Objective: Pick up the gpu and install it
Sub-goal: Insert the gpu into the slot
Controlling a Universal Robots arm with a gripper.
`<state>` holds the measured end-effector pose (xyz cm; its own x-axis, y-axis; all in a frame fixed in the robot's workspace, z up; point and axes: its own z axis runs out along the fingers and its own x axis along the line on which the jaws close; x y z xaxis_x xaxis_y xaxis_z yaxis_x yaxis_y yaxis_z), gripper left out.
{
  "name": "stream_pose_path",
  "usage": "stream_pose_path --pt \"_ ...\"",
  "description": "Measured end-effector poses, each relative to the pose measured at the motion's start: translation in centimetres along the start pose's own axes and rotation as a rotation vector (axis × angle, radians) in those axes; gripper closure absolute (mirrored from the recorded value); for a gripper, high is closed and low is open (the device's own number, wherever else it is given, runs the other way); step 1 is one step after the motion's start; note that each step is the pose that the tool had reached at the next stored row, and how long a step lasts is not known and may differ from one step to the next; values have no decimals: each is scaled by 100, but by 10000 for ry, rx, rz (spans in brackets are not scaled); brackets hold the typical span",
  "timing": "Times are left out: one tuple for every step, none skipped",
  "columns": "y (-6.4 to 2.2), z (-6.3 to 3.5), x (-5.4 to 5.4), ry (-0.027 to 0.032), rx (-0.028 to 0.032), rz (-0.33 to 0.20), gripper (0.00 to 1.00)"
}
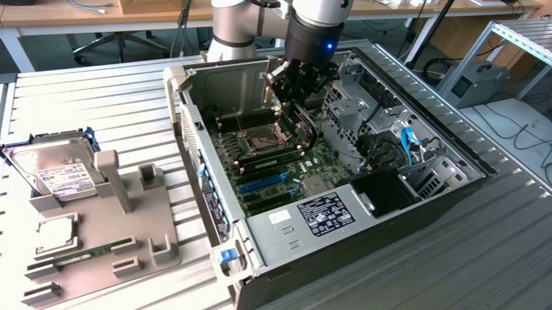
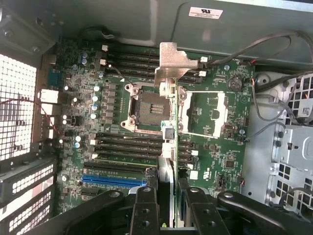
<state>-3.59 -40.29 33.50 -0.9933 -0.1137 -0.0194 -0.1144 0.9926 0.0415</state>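
Currently your jaws are clamped on the gpu (image 2: 168, 117), holding it edge-on above the motherboard (image 2: 220, 147) inside the open case (image 1: 258, 223), likely so its connector edge can drop straight into a slot.

No text legible. Hard drive label (image 1: 62, 179), black case sticker (image 1: 326, 215), white case-wall sticker (image 2: 205, 12): print unreadable.

Arm (image 1: 234, 26), upper centre of exterior frame: pale silver-grey tubular segments. Black wrist housing (image 1: 311, 39) carries a small blue light (image 1: 329, 46). Gripper (image 1: 298, 90) black, its linked fingers (image 2: 145, 205) studded with round pivot pins.
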Motion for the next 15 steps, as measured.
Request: stream_pose_path --pt "0 0 0 2 0 -42 74" --pt "0 1 0 4 -2 -95 74" --pt "0 1 0 6 -2 -133 74" --pt "0 2 0 8 -3 -175 74" --pt "0 2 0 9 -4 -220 74" --pt "0 3 0 11 -5 -261 74" --pt "0 3 0 13 -6 -306 74" --pt "0 4 0 17 -8 -413 74" --pt "0 5 0 20 -9 -482 74" --pt "0 5 0 22 -10 -522 74" --pt "0 6 0 24 -11 -563 74" --pt "0 6 0 25 -12 -608 74" --pt "0 7 0 27 -12 -648 74" --pt "0 7 0 29 -13 -697 74" --pt "0 8 -1 32 -14 -747 74"
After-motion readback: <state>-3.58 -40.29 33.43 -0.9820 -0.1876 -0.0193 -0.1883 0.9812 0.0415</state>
